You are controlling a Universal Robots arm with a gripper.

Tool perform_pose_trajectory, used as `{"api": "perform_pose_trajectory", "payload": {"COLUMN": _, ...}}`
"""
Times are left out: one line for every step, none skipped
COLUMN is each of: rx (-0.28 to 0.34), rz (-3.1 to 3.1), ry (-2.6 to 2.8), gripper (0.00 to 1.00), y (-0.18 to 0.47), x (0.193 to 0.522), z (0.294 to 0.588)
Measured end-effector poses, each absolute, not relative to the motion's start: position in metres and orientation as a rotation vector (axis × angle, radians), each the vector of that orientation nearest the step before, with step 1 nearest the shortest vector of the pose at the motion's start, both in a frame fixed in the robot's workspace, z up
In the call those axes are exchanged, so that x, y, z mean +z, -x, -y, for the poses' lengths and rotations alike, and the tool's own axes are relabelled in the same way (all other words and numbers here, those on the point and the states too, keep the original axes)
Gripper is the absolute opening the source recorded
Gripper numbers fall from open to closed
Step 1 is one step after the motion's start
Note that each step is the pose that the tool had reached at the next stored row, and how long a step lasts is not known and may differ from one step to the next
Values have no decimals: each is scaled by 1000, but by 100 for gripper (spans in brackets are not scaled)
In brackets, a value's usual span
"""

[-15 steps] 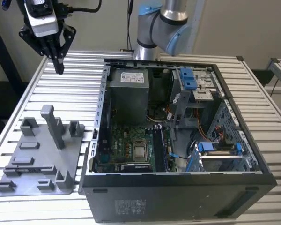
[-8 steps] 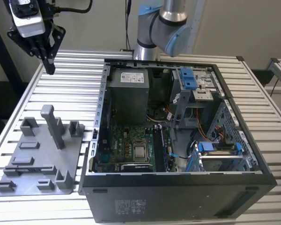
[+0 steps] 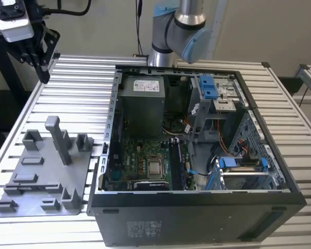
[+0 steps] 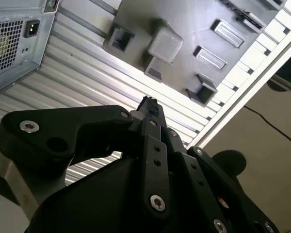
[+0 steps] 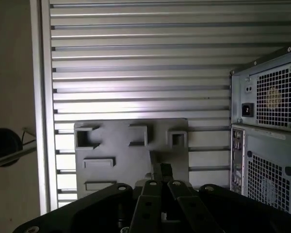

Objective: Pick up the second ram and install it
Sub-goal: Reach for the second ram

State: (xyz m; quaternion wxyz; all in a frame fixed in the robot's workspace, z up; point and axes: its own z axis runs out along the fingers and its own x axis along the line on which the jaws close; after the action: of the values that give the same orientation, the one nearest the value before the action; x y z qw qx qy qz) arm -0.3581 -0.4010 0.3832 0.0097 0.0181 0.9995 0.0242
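Well up at the exterior view's left, the jaws hang above the far corner of the ribbed tabletop (image 3: 83, 78). In both wrist views they look drawn fully together, with nothing visible between them. Below them lies the grey tray (image 3: 46, 182), its holders and upright post grey throughout; I cannot pick out the second ram on it.

Further right stands the open computer case (image 3: 197, 220). On its motherboard (image 3: 140, 150), a dark strip sits among the memory slots (image 3: 177, 161) beside the processor socket, but I cannot tell whether that is the stick.

Such a stick should be light, thin and stiff, yet fragile. It is probably best gripped across its flat faces near the middle of the upper edge, clear of the contact edge, and kept square to the slot.
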Motion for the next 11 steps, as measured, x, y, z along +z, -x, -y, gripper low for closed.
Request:
{"api": "perform_pose_trajectory", "payload": {"rx": 76, "rz": -3121, "ry": -55, "gripper": 11, "y": 362, "x": 383, "z": 401}}
{"api": "perform_pose_trajectory", "payload": {"rx": 76, "rz": -3121, "ry": -54, "gripper": 11, "y": 366, "x": 383, "z": 401}}
{"api": "perform_pose_trajectory", "payload": {"rx": 76, "rz": -3121, "ry": -53, "gripper": 11, "y": 369, "x": 383, "z": 401}}
{"api": "perform_pose_trajectory", "payload": {"rx": 76, "rz": -3121, "ry": -51, "gripper": 11, "y": 373, "x": 382, "z": 401}}
{"api": "perform_pose_trajectory", "payload": {"rx": 76, "rz": -3121, "ry": -50, "gripper": 11, "y": 377, "x": 382, "z": 401}}
{"api": "perform_pose_trajectory", "payload": {"rx": 76, "rz": -3121, "ry": -48, "gripper": 11, "y": 381, "x": 382, "z": 401}}
{"api": "perform_pose_trajectory", "payload": {"rx": 76, "rz": -3121, "ry": -46, "gripper": 11, "y": 384, "x": 382, "z": 401}}
{"api": "perform_pose_trajectory", "payload": {"rx": 76, "rz": -3121, "ry": -44, "gripper": 11, "y": 388, "x": 381, "z": 401}}
{"api": "perform_pose_trajectory", "payload": {"rx": 76, "rz": -3121, "ry": -42, "gripper": 11, "y": 391, "x": 381, "z": 401}}
{"api": "perform_pose_trajectory", "payload": {"rx": 76, "rz": -3121, "ry": -40, "gripper": 11, "y": 395, "x": 381, "z": 401}}
{"api": "perform_pose_trajectory", "payload": {"rx": 76, "rz": -3121, "ry": -38, "gripper": 11, "y": 398, "x": 381, "z": 401}}
